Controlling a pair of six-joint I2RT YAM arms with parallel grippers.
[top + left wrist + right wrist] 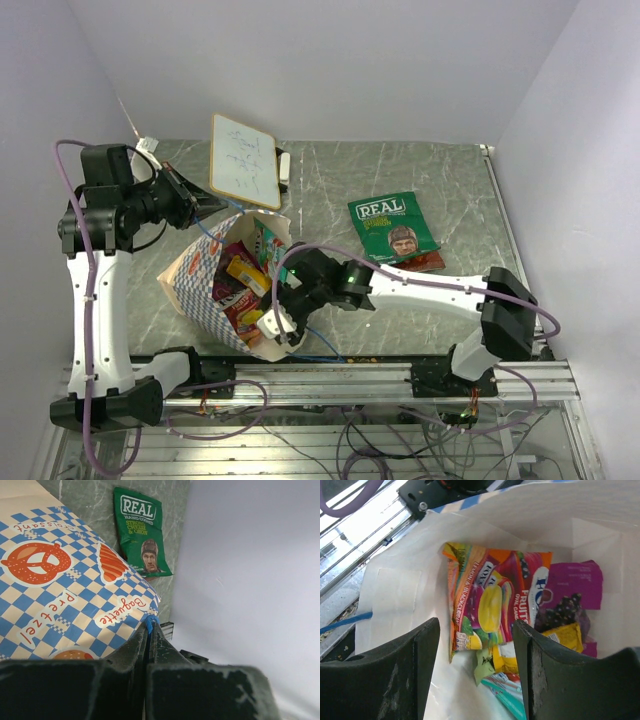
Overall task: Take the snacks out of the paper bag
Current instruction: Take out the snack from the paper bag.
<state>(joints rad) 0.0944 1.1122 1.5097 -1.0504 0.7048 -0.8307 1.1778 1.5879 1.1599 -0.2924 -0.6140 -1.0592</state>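
Observation:
The paper bag (200,285), blue-and-white checked with red-orange emblems, lies tilted on the table with its mouth toward the right arm. My left gripper (205,207) is shut on its blue cord handle (149,625) at the bag's upper edge (60,590). My right gripper (282,325) is open inside the bag's mouth, its jaws (475,624) apart just above an orange-red fruit packet (492,597). Magenta-purple (572,587), yellow (565,635) and teal (512,700) packets lie beside it on the cream inside (395,580). A green packet (392,226) lies on the table.
A brown-red packet (428,262) shows from under the green packet's near edge. The white board with scribbles (245,160) leans at the back behind the bag. The green packet also shows in the left wrist view (141,530). White walls close in on three sides.

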